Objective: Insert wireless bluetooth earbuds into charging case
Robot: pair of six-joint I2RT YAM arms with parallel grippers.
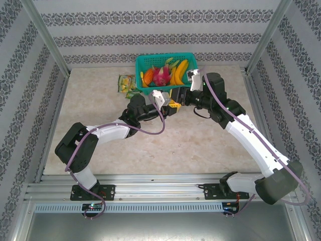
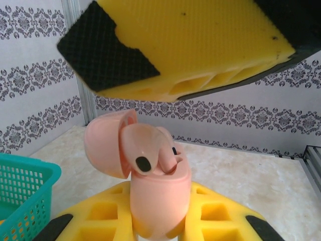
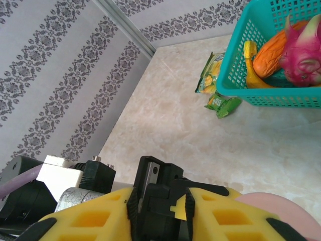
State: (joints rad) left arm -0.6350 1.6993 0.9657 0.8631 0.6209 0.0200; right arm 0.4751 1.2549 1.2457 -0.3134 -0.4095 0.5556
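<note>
My left gripper (image 2: 156, 218) is shut on a pale pink charging case (image 2: 160, 196), held upright with its lid (image 2: 103, 145) swung open to the left. One pale pink earbud (image 2: 145, 145), with a black spot on it, sits tilted in the case's mouth. A yellow finger (image 2: 200, 40) of my right gripper hangs just above the case without touching the earbud. In the right wrist view the right gripper (image 3: 160, 213) has its pads a little apart with nothing gripped, and the case (image 3: 286, 213) shows at its lower right. From above, both grippers (image 1: 173, 106) (image 1: 183, 98) meet just in front of the basket.
A teal basket (image 1: 145, 63) of toy fruit stands at the back of the table, close behind the grippers. Green and yellow snack packets (image 1: 126, 83) lie to its left on the table. Metal frame posts and patterned walls enclose the table.
</note>
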